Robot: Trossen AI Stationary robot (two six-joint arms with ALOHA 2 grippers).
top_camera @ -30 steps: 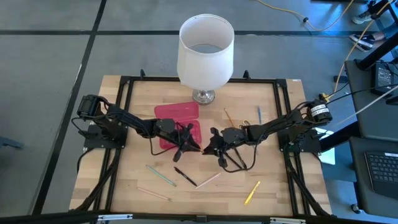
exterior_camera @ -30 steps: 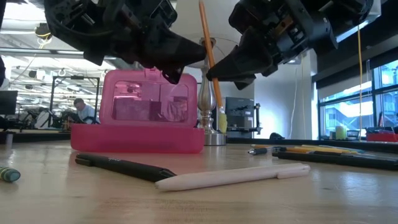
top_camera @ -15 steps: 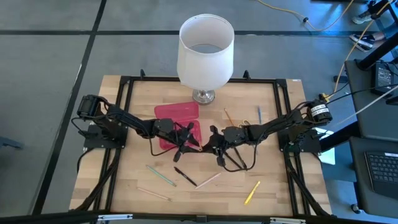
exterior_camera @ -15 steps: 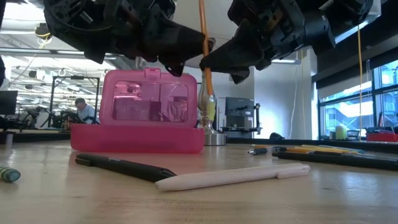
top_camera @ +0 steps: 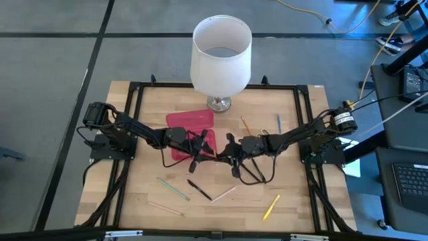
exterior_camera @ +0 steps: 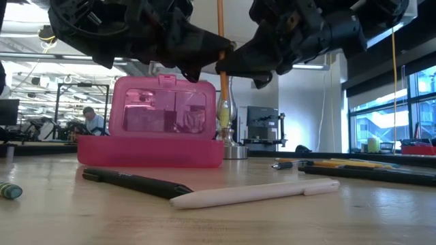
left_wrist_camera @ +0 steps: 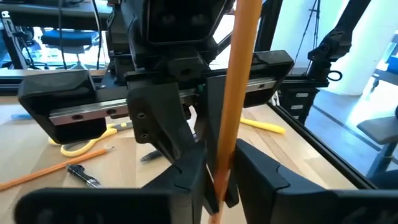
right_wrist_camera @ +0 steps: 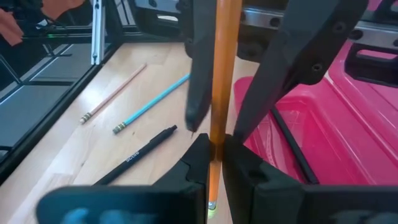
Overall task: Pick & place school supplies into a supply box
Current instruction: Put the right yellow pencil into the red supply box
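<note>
Nearest you on the surface [exterior_camera: 381, 211], a pale pen [exterior_camera: 255, 192] and a black pen [exterior_camera: 133, 182] lie untouched. Above the open pink supply box [exterior_camera: 153, 151], the orange pencil [exterior_camera: 221, 64] has swung from tilted to upright, long axis vertical. The right gripper [right_wrist_camera: 214, 158] pinches it; the left gripper [left_wrist_camera: 217, 180] has closed in, fingers narrow around it. Handover appears under way.

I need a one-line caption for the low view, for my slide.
Both grippers meet at an upright orange pencil above the open pink supply box; pens lie on the table.
</note>
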